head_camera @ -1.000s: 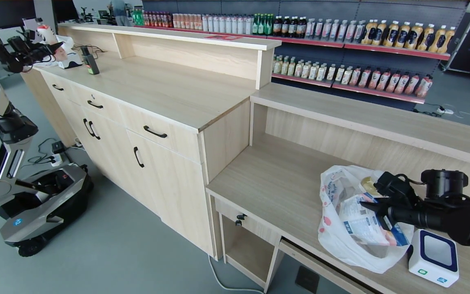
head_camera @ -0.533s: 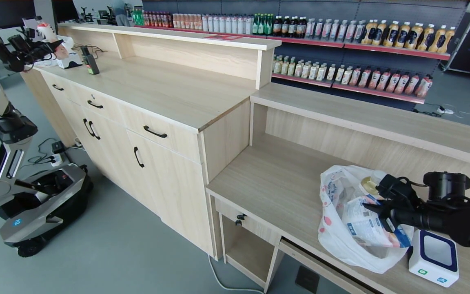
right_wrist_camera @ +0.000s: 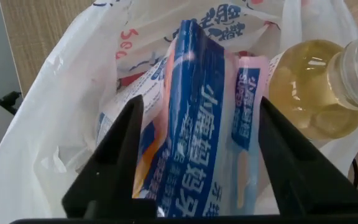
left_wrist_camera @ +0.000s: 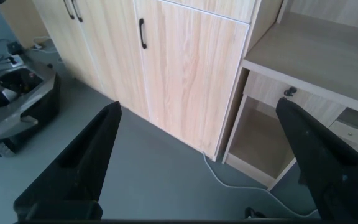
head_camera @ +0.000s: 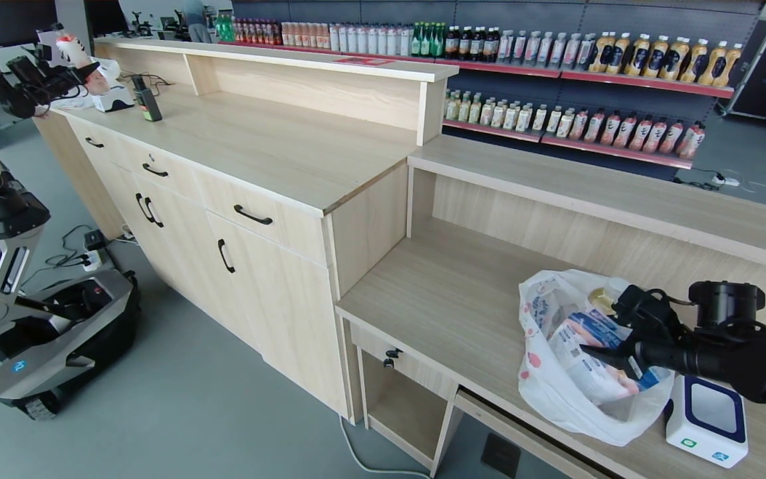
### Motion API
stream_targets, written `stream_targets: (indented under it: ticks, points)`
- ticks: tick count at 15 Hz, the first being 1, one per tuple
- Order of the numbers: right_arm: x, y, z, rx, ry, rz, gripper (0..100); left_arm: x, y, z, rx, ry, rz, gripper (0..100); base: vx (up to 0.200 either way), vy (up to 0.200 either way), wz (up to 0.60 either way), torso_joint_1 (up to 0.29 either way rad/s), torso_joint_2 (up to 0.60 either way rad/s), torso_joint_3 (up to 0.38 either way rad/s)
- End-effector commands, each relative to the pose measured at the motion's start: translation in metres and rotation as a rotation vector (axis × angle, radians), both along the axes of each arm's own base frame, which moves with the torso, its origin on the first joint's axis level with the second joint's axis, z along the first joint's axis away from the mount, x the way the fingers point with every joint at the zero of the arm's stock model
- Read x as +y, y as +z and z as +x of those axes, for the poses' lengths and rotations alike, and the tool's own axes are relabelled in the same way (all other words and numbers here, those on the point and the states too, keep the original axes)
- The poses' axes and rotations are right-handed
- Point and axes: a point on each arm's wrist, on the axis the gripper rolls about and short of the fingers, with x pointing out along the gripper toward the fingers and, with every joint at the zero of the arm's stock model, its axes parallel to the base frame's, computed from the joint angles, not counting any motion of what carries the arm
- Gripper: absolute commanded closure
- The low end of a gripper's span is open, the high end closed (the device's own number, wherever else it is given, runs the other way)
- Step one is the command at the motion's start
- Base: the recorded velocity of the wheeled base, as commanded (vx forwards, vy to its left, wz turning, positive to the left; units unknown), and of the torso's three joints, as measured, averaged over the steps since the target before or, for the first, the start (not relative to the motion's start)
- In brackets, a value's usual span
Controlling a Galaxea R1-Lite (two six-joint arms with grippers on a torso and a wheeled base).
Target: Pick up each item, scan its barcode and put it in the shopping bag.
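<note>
A white shopping bag point(head_camera: 556, 392) with red print stands open on the low counter point(head_camera: 463, 299). My right gripper point(head_camera: 606, 336) hangs over its mouth. In the right wrist view the right gripper point(right_wrist_camera: 199, 106) is open, its fingers point(right_wrist_camera: 126, 143) standing either side of a blue-and-white packet point(right_wrist_camera: 197, 124) that leans inside the bag point(right_wrist_camera: 61, 124). Beside the packet point(head_camera: 582, 346) lies a bottle of yellow liquid point(right_wrist_camera: 309, 87). My left gripper point(left_wrist_camera: 197, 107) is open and empty, above the grey floor before the cabinet doors point(left_wrist_camera: 191, 62).
A white barcode scanner point(head_camera: 707, 418) sits on the counter just right of the bag. A taller counter point(head_camera: 276, 146) stretches to the left, with a small dark device point(head_camera: 147, 100) on it. Another wheeled robot point(head_camera: 44, 326) stands at its far end. Drink shelves point(head_camera: 589, 66) line the back.
The packet is still in the bag, now out of the right gripper's hold. The right gripper dropped slightly. The other robot at the left shifted a little leftward.
</note>
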Motion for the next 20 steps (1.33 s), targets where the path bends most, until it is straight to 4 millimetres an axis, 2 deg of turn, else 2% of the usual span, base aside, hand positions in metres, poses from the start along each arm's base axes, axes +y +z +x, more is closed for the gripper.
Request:
stream_targets:
  ticks: [1,2,6,9,10,11,12,13,14,15,18,20]
  points:
    - [0.002,0.007,-0.001,-0.021,0.030,0.024,0,0.000,0.000,0.000,-0.001,0.001,-0.001,0,0.000,0.000,0.00,0.000,0.00,0.000]
    - [0.003,0.013,-0.003,-0.033,0.042,0.036,0,0.000,0.000,0.000,-0.001,0.001,0.000,0,0.000,0.000,0.00,0.000,0.00,0.000]
    - [0.006,0.066,-0.014,-0.173,0.034,0.043,0,0.000,0.000,0.000,-0.001,0.001,-0.001,0,0.000,0.000,0.00,0.000,0.00,0.000]
    - [0.011,0.108,-0.031,-0.278,0.020,0.068,0,0.000,0.000,0.000,-0.001,0.001,-0.001,0,0.000,0.000,0.00,0.000,0.00,0.000]
    - [0.014,0.126,-0.045,-0.332,0.019,0.068,0,0.000,0.000,0.000,-0.001,0.001,-0.001,0,0.000,0.000,0.00,0.000,0.00,0.000]
    - [0.014,0.132,-0.049,-0.351,0.017,0.061,0,0.000,0.000,0.000,-0.001,0.001,-0.001,0,0.000,0.000,0.00,0.000,0.00,0.000]
    - [0.014,0.148,-0.059,-0.416,0.000,0.034,0,0.000,0.000,0.000,-0.001,0.001,0.000,0,0.000,0.000,0.00,0.000,0.00,0.000]
    - [0.013,0.152,-0.061,-0.430,-0.017,0.029,0,0.000,0.000,0.000,-0.001,0.001,0.000,0,0.000,0.000,-0.60,0.002,0.00,0.007]
    - [0.012,0.171,-0.068,-0.483,-0.108,0.028,0,0.000,0.000,0.000,-0.001,0.001,0.000,0,0.000,0.000,-0.60,0.002,0.01,0.002]
    - [0.012,0.179,-0.070,-0.500,-0.173,0.046,0,0.000,0.000,0.000,-0.001,0.001,-0.001,0,0.000,0.000,-0.60,-0.002,0.00,-0.007]
    - [0.017,0.220,-0.076,-0.558,-0.401,0.162,0,0.000,0.000,0.000,-0.001,0.001,-0.001,0,0.000,0.000,-0.60,0.006,0.00,0.002]
    - [0.016,0.235,-0.089,-0.535,-0.487,0.205,0,0.000,0.000,0.000,-0.001,0.001,0.000,0,0.000,0.000,-0.60,0.005,0.00,0.002]
